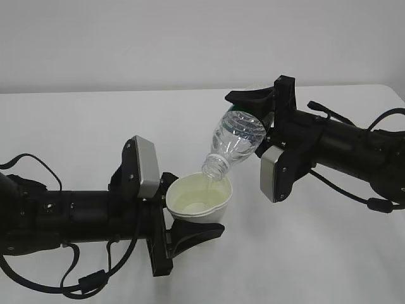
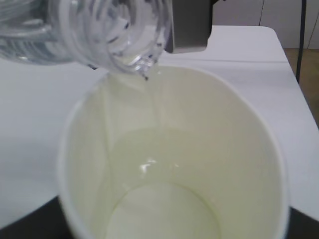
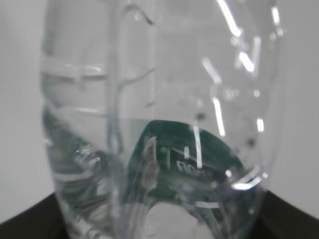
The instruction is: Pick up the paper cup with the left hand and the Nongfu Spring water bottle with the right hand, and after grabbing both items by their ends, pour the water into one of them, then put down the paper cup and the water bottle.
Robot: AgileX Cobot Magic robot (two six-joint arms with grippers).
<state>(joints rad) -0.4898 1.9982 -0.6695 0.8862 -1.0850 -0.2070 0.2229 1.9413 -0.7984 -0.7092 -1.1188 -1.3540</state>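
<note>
The paper cup (image 1: 200,197) hangs above the table, upright and slightly tilted, and my left gripper (image 1: 197,210) is shut on its lower part. Its black fingers (image 1: 193,232) show below and beside it. Tipped mouth-down over the cup's rim is the Nongfu Spring water bottle (image 1: 237,140), held at its base end by my right gripper (image 1: 254,117). In the left wrist view the bottle mouth (image 2: 130,59) sits just over the cup's far rim (image 2: 174,74), and water (image 2: 164,199) lies in the cup's bottom. The bottle (image 3: 164,99) with its green label (image 3: 192,152) fills the right wrist view.
A white table (image 1: 88,126) spreads under both arms, its far edge against a pale wall. The right arm's grey plate (image 2: 188,27) hangs to the right of the cup. A dark pole (image 2: 302,35) stands past the table's right edge.
</note>
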